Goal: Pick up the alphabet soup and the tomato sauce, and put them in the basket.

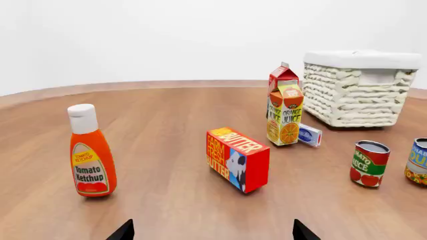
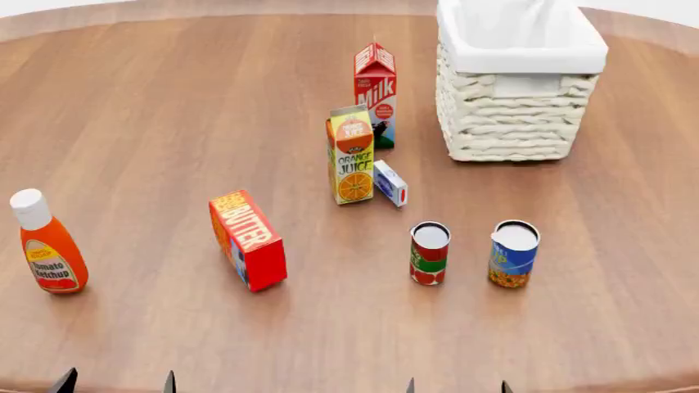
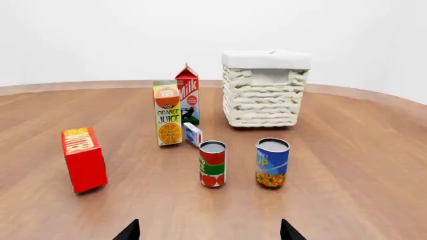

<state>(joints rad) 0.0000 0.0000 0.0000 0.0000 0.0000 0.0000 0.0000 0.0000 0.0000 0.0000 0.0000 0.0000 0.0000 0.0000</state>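
Note:
The alphabet soup point(image 2: 513, 254), a blue-labelled can with a pale lid, stands upright on the wooden table, right of the tomato sauce point(image 2: 430, 253), a red can with a green band. Both also show in the right wrist view, the soup point(image 3: 272, 163) and the sauce point(image 3: 213, 163), and in the left wrist view, the sauce point(image 1: 369, 163) and the soup point(image 1: 417, 162) at the frame edge. The cream wicker basket point(image 2: 513, 115) stands at the back right, also seen in the wrist views point(image 3: 265, 95) point(image 1: 353, 92). My left gripper point(image 2: 116, 381) and right gripper point(image 2: 457, 386) are open, empty, at the near table edge.
An orange ketchup bottle point(image 2: 46, 244) stands at the left. A red butter box point(image 2: 248, 240) sits in the middle. An orange juice carton point(image 2: 351, 155), a milk carton point(image 2: 375, 83) and a small white-and-blue box point(image 2: 390, 182) stand to the left of the basket.

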